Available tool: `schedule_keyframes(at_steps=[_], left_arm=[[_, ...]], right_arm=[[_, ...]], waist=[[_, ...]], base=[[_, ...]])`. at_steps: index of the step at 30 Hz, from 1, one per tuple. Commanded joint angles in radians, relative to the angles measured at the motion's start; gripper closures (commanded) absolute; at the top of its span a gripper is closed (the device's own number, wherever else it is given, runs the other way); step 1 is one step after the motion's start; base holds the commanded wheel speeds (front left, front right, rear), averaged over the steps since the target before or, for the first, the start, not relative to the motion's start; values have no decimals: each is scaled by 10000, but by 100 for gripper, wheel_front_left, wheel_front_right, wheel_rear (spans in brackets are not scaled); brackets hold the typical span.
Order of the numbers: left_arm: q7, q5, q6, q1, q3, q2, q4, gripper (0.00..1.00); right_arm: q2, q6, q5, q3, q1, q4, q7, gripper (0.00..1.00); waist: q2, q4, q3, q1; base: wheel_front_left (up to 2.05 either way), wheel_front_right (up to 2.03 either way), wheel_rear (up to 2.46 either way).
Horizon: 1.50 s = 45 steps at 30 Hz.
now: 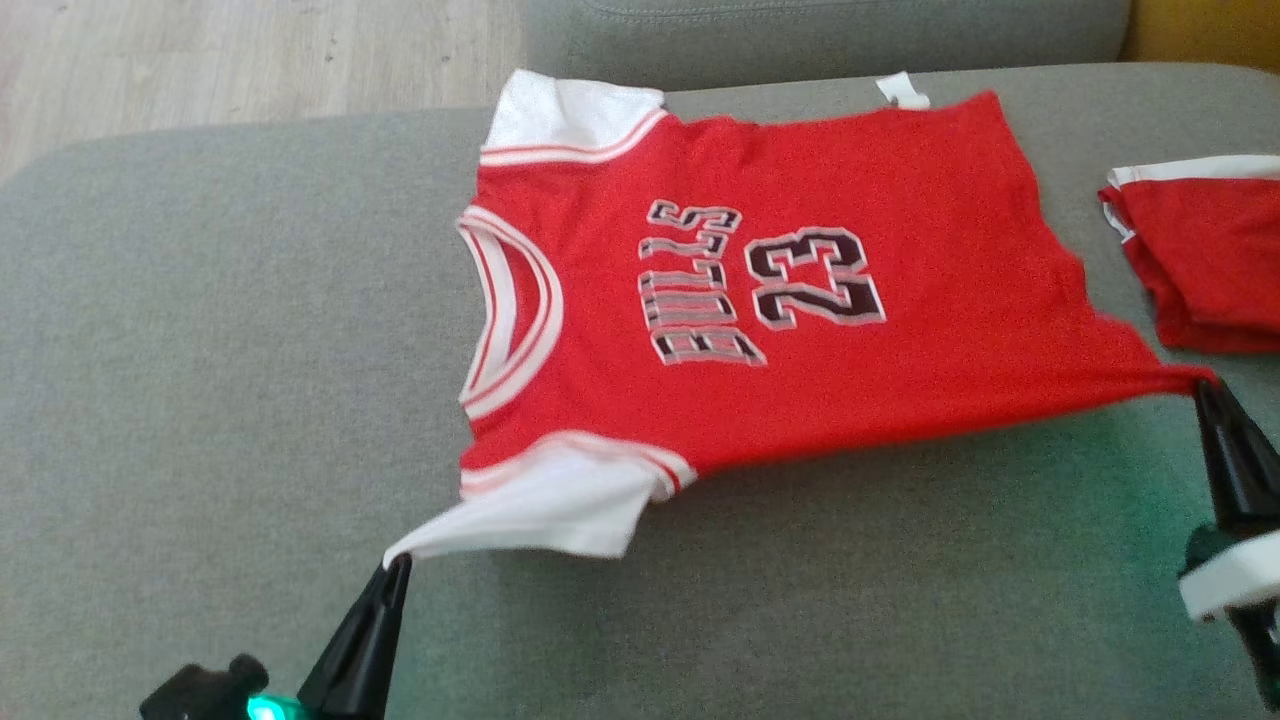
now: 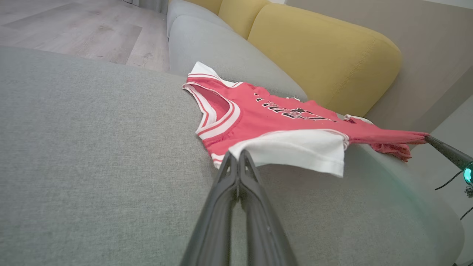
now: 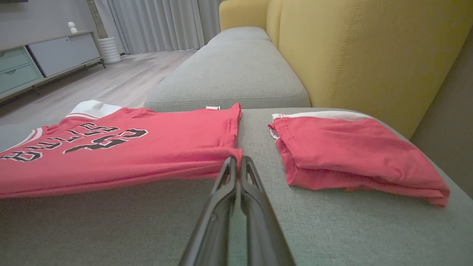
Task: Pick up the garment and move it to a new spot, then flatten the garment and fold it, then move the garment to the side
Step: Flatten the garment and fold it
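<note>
Garment (image 1: 800, 400), a red jersey, lies spread mid-frame on the grey sofa cushion (image 1: 200, 350); left end effector (image 1: 398, 562), lower left, pinches its white sleeve, right end effector (image 1: 1205, 385), right edge, pinches its hem corner

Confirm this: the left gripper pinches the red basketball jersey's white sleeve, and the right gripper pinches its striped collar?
Wrong for the right gripper: it pinches the red basketball jersey at its bottom hem corner, as the right wrist view shows. The left gripper does pinch the white sleeve.

A folded red cloth (image 3: 354, 155) lies on the grey sofa seat (image 1: 200, 400), near yellow cushions (image 3: 369, 48).
</note>
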<state>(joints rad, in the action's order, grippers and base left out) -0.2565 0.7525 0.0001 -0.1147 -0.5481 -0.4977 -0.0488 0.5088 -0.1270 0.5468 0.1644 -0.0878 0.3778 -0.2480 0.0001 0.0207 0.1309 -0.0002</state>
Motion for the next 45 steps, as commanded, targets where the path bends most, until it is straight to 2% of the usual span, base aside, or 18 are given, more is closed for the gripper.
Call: schedule_keyframes(at_steps=[1,10,15,27,36,37,38,39,40,45], left_arm=[[-53,61,96,107,466,-178,-459,100],[-36,-67,-51,927,619,-105,-451,100],[78,-337,-352,2444,551,155,71,100],[119,-963,-1044,6120,206,776,2507,100],[-27,-1279,-1258,7756,-30,1253,4114,100],[-33,-1286,-1269,7816,-65,1286,4253,91],[-43,-1292,-1282,7862,-90,1368,4502,29],[-46,-1290,-1285,7854,1,1436,4550,0],[-47,-1311,-1287,7793,136,1512,4556,0],[-50,-1477,-1107,6660,861,1979,4371,0]], right_arm=[[253,-37,-184,-292,357,-597,-24,100],[-231,-37,-468,-1027,543,-1345,534,100],[-480,-37,-579,-1221,-73,-1262,789,100],[-604,-37,-627,-783,-2154,-150,1462,100],[-563,-37,-722,-399,-3390,814,1105,100],[-577,-37,-752,-354,-3493,935,1059,100],[-595,-37,-789,-258,-3680,1197,991,87],[-617,-37,-793,-218,-3753,1326,949,11],[-652,-37,-795,-184,-3806,1454,901,0],[-868,-37,-672,-99,-3775,1935,480,0]], waist=[[-1,10,-67,2],[-1,34,326,2],[-1,144,929,2],[-1,223,2078,2],[-1,132,2625,2],[-1,122,2645,2],[-1,113,2658,2],[-1,114,2649,2],[-1,115,2619,2],[-1,81,2290,2]], base=[[0,0,0],[0,0,0],[0,0,0],[0,0,0],[0,0,0],[0,0,0],[0,0,0],[0,0,0],[0,0,0],[0,0,0]])
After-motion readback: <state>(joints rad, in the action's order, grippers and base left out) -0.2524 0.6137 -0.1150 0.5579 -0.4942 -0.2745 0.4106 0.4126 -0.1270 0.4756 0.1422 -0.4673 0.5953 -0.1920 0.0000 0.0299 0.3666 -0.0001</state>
